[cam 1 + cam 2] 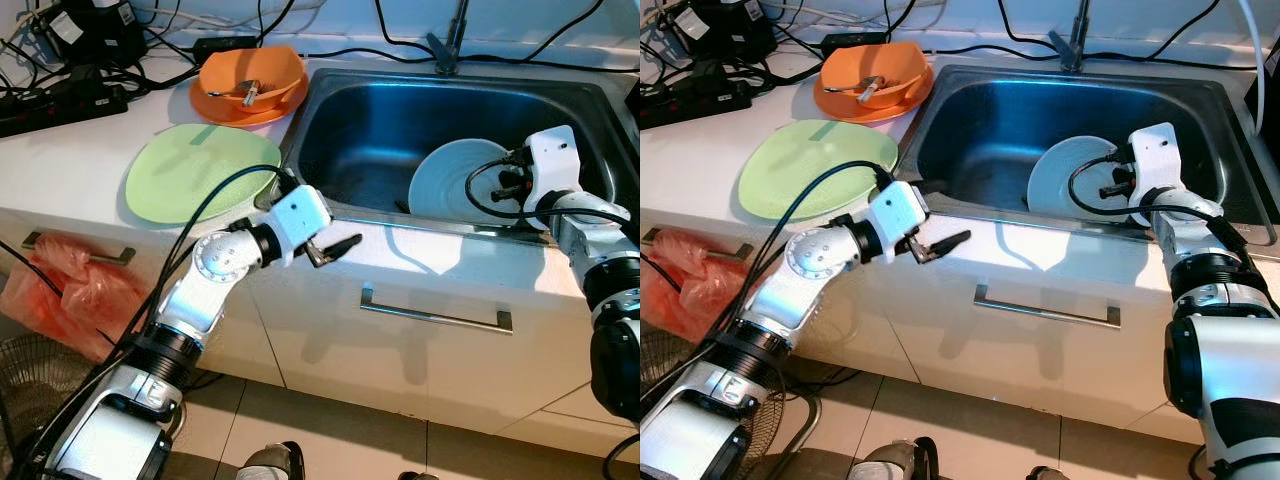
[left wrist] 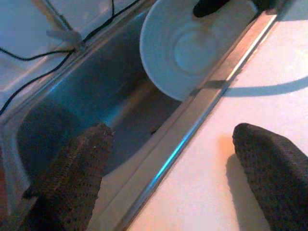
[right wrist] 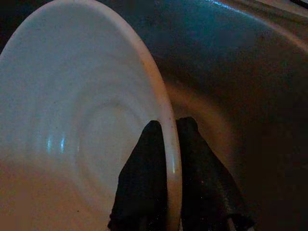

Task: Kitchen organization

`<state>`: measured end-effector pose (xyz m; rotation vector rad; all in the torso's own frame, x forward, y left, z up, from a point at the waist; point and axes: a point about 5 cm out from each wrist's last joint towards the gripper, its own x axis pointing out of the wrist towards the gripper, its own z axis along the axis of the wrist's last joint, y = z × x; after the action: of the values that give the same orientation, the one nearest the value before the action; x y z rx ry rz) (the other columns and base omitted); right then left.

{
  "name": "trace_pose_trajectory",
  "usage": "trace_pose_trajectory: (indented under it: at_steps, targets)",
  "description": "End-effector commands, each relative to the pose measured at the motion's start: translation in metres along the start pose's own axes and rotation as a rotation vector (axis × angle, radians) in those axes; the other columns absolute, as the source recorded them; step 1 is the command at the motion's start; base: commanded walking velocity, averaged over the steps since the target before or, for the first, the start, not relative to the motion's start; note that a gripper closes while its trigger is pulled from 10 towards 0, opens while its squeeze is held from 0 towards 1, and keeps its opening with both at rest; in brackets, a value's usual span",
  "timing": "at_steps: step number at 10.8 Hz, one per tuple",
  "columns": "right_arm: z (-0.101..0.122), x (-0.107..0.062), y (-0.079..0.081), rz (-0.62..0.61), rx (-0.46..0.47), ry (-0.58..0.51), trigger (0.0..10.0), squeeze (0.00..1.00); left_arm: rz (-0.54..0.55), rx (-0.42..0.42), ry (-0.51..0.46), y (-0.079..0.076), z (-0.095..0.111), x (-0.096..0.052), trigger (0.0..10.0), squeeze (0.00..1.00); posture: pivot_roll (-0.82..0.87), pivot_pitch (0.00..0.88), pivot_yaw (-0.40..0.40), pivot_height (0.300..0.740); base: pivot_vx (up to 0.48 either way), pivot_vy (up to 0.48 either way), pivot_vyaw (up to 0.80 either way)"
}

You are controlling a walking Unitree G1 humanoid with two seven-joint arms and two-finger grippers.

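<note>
White countertop (image 1: 70, 150) runs before us in the left eye view, with a steel sink (image 1: 560, 95) set into it, a faucet (image 1: 450, 45) behind, and a drawer handle (image 1: 435, 317) below. On the counter we see a green plate (image 1: 190, 170), an orange bowl (image 1: 250, 75) on an orange plate with a utensil inside, and black cables (image 1: 60, 90) at the back; a red bag (image 1: 65, 290) hangs low on the left. Our left gripper (image 1: 335, 250) hovers over the sink's front edge. In the left wrist view its fingers (image 2: 72, 178) stand spread, holding nothing, counter to one side and basin to the other. In the right wrist view our right gripper (image 3: 171, 139) pinches the rim of the white plate (image 3: 82, 125), one finger on each face. That plate stands tilted on edge inside the sink, pale, glossy, with faint concentric rings.
</note>
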<state>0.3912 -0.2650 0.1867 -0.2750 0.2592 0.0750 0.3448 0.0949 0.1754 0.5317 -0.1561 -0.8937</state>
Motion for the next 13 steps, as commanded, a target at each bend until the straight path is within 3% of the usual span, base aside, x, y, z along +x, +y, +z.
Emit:
trace_pose_trajectory:
  at_steps: [1, 2, 3, 6, 7, 8, 13]
  targets:
    - [0.006, 0.000, -0.003, 0.004, -0.017, -0.005, 10.0, 0.00, 0.044, -0.005, 0.008, 0.011, 0.001, -0.001, 10.0, 1.00, 0.07, 0.092, 0.096, 0.740, 0.000, 0.000, 0.00]
    - [0.006, 0.001, 0.000, 0.008, -0.014, -0.007, 10.0, 0.00, 0.121, 0.016, -0.025, 0.022, 0.009, 0.000, 10.0, 0.36, 0.07, 0.091, 0.094, 0.740, 0.000, 0.000, 0.00]
    - [0.006, 0.001, 0.002, 0.014, -0.012, -0.010, 10.0, 0.00, 0.165, 0.000, -0.056, 0.031, 0.017, 0.001, 10.0, 0.00, 0.07, 0.091, 0.093, 0.740, 0.000, 0.000, 0.00]
    - [0.005, 0.002, 0.006, 0.034, -0.018, -0.004, 10.0, 0.00, 0.102, -0.017, -0.004, 0.027, 0.010, 0.003, 10.0, 0.00, 0.07, 0.094, 0.099, 0.740, 0.000, 0.000, 0.00]
    - [0.008, 0.003, 0.007, 0.049, -0.022, -0.012, 10.0, 0.00, 0.073, -0.064, 0.010, 0.022, 0.007, 0.004, 10.0, 0.00, 0.07, 0.094, 0.100, 0.740, 0.000, 0.000, 0.00]
    - [0.008, 0.003, 0.008, 0.047, -0.034, -0.011, 10.0, 1.00, 0.058, -0.123, 0.007, 0.020, 0.007, 0.006, 10.0, 0.00, 0.07, 0.092, 0.101, 0.740, 0.000, 0.000, 0.00]
    - [0.009, 0.006, 0.016, 0.083, -0.045, -0.010, 10.0, 1.00, 0.068, -0.190, 0.015, 0.022, 0.007, 0.006, 10.0, 0.00, 0.07, 0.093, 0.097, 0.740, 0.000, 0.000, 0.00]
